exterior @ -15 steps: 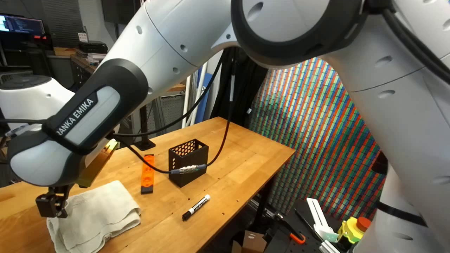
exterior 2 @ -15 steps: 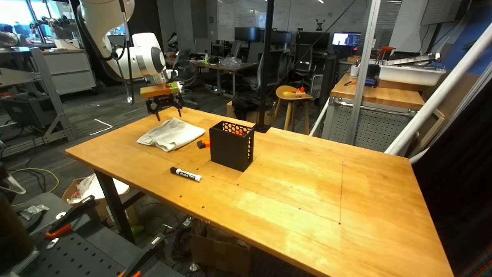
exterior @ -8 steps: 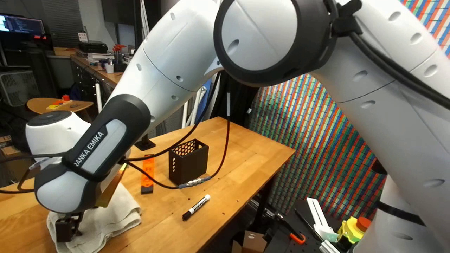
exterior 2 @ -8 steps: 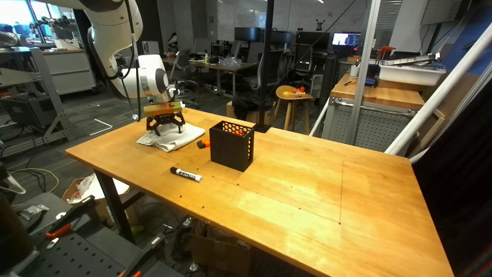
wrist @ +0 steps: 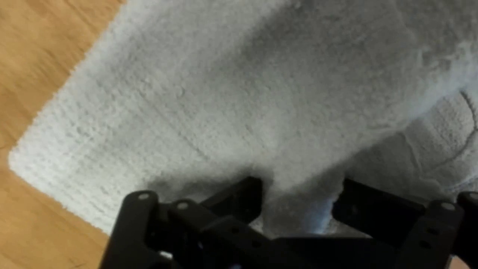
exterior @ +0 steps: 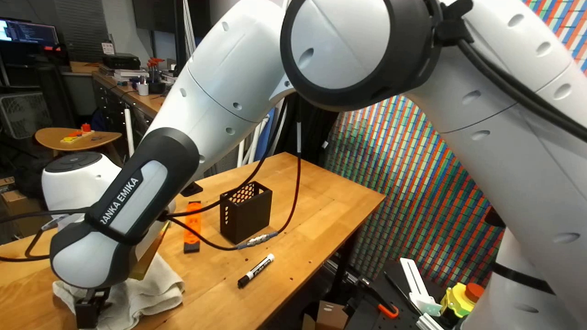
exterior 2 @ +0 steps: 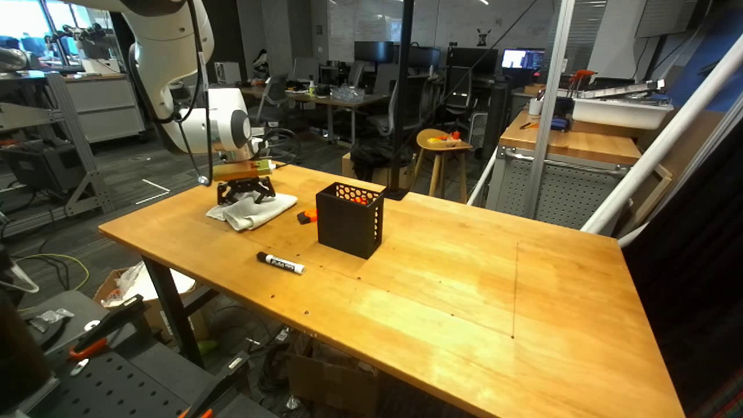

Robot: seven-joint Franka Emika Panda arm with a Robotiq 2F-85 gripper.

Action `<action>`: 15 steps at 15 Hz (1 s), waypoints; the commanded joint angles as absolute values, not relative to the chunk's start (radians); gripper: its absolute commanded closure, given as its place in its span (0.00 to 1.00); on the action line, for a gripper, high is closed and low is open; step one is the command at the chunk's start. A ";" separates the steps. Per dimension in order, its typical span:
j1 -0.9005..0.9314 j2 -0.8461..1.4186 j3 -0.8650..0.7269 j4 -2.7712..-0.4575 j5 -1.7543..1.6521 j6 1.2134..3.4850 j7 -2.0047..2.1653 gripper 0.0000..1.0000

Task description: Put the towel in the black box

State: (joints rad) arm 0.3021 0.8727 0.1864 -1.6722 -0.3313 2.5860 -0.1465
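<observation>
At the bottom of the wrist view, a bunched fold of the towel lies between the open fingertips of the gripper. In an exterior view, the rumpled towel is seen left of centre on the table, outside the black box, which is set upright near the middle. A marker is seen to the lower left of the box, apart from both.

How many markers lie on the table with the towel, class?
1: the marker, in front of the black box in an exterior view. Others may be hidden under the towel.
</observation>
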 commanded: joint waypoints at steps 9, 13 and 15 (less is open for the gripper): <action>0.334 0.599 0.237 -1.790 -0.212 2.518 -0.089 0.98; 0.353 0.513 0.198 -1.758 -0.234 2.431 -0.015 0.98; 0.354 0.480 0.173 -1.742 -0.251 2.389 0.013 0.98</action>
